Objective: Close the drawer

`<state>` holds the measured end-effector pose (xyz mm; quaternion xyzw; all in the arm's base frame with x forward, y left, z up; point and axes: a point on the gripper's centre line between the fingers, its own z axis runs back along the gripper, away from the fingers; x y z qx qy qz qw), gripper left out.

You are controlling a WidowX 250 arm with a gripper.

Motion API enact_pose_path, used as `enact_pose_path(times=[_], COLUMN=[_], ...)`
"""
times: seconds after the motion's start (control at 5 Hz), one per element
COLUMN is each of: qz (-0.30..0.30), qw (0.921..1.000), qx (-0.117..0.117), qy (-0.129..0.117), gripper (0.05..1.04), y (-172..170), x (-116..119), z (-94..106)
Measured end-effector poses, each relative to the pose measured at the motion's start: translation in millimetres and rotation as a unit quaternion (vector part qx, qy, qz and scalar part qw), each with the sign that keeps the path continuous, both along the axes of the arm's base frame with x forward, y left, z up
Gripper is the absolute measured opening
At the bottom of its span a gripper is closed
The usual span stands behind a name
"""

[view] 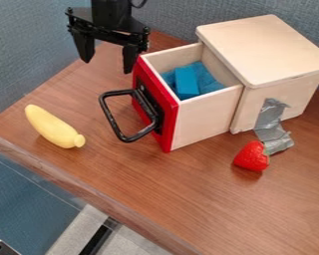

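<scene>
The pincer (109, 64) hangs with its fingers well apart and nothing between them. Beside it, to the right in view, the drawer (203, 120) stands pulled out of its box (268, 50), blue blocks (186, 82) inside. The red front (167, 107) has its far corner close by the nearer finger; the handle (111, 119) juts out on the camera side of the pincer.

That closeness is the main risk: lowered straight from here, a finger could land on the drawer's rim. A push at the far corner alone may skew the drawer and jam it, so the middle of the front looks the safer spot. A spread finger could also hook the handle and drag the drawer. Too hard a shove might shift the box if the tape (270, 122), beyond the drawer from the pincer, gives on the table (155, 191).
</scene>
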<state>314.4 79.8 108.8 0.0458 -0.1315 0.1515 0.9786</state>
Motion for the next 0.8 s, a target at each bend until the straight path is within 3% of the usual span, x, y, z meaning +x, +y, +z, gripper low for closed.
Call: enact_pose_path(times=[0.6,0.8], qz=[-0.048,-0.071], qw=[0.9981,0.9960], qx=[-0.007,-0.022], qy=[0.039,0.049], gripper=[1.001,1.001], y=[5,15], x=[-19,-32], z=[-27.4,-29.8])
